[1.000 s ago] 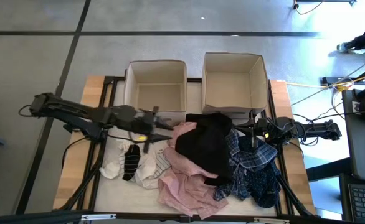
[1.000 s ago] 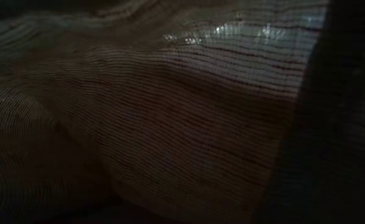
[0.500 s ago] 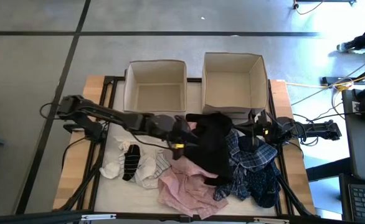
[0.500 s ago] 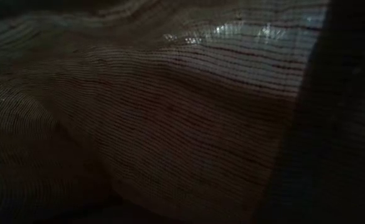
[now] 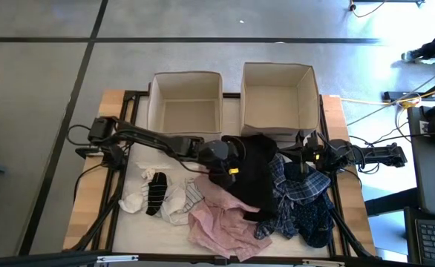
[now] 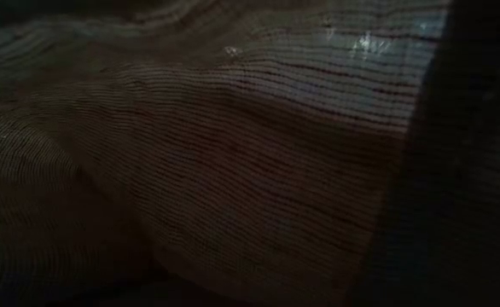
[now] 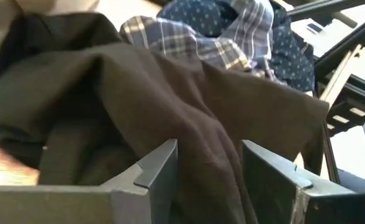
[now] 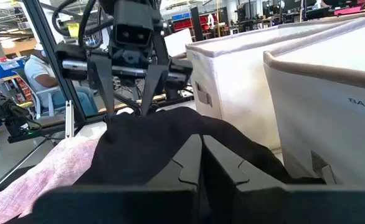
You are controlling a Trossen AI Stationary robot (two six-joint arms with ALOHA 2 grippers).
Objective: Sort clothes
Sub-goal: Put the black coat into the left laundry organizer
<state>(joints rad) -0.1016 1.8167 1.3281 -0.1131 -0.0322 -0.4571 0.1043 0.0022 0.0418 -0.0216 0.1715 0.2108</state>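
The clothes lie in a heap on the table's near right half. A black garment (image 5: 251, 174) lies on top of a pale pink one (image 5: 214, 219), a blue plaid one (image 5: 299, 185) and a navy patterned one (image 5: 310, 219). A white sock (image 5: 132, 200) and a black-striped sock (image 5: 156, 191) lie to the left. My left gripper (image 5: 232, 169) is open and points down at the black garment's left part (image 7: 108, 93). My right gripper (image 5: 301, 165) is shut and empty at the heap's far right side. My left gripper (image 7: 207, 152) comes from above with its open fingers (image 8: 108, 102) on either side of a raised fold (image 7: 201, 134) of the black garment. The fingertips reach the cloth's top. The fold lies between them, unpinched, and the garment rests on the heap.
Two beige fabric boxes (image 5: 186, 74) (image 5: 277, 67) stand open side by side at the table's far edge, just behind the heap. A pale striped cloth (image 6: 233, 170) covers the low view. People and workshop equipment show in the room beyond (image 8: 39, 62).
My left gripper has gone toward the table's right edge, from in front of the left box to the left part of the black garment. The clothes have stayed where they were.
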